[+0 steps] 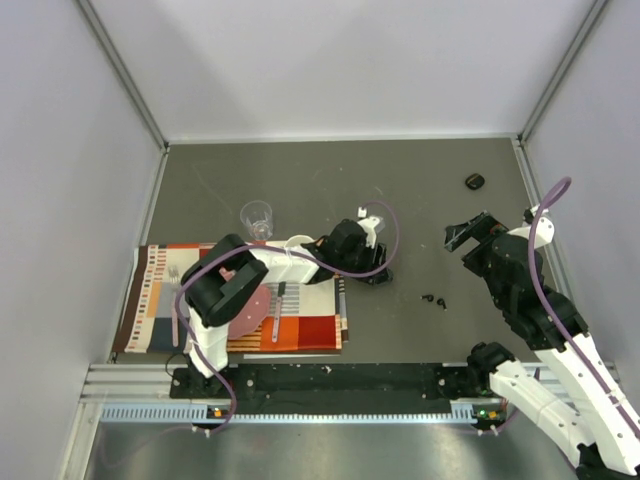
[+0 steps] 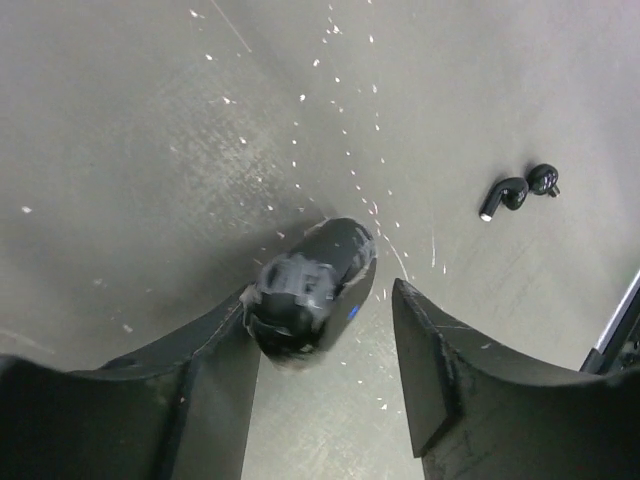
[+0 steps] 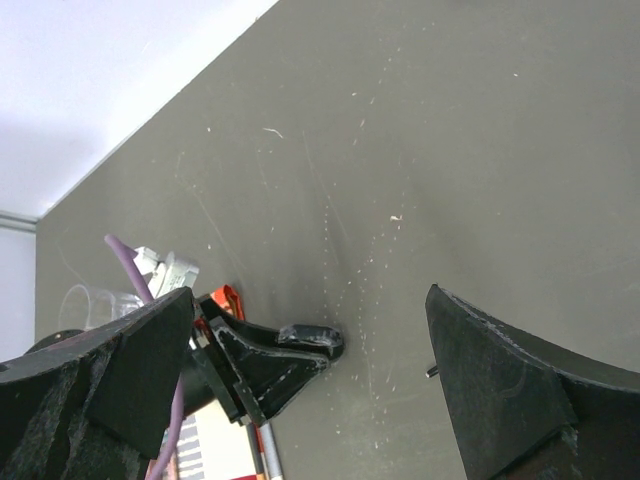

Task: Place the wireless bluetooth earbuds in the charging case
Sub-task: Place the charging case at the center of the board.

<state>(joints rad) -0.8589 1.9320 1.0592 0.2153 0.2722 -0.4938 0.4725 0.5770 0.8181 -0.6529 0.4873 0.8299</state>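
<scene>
On the bench [image 1: 300, 180], your earbuds [image 2: 505, 195] lay loose, none inserted; left pincer [image 2: 322, 300] spread around the case [image 2: 310, 280], right pincer [image 3: 308, 298] spread empty.

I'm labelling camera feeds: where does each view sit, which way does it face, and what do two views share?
Top external: above and behind the bases, looking down on the table; left arm and right arm show.
Left wrist: looks down at the charging case and two earbuds; its own fingers show.
Right wrist: looks low across the table toward the left gripper; its own fingers show.
Shared: top and left wrist both show the earbuds.
</scene>
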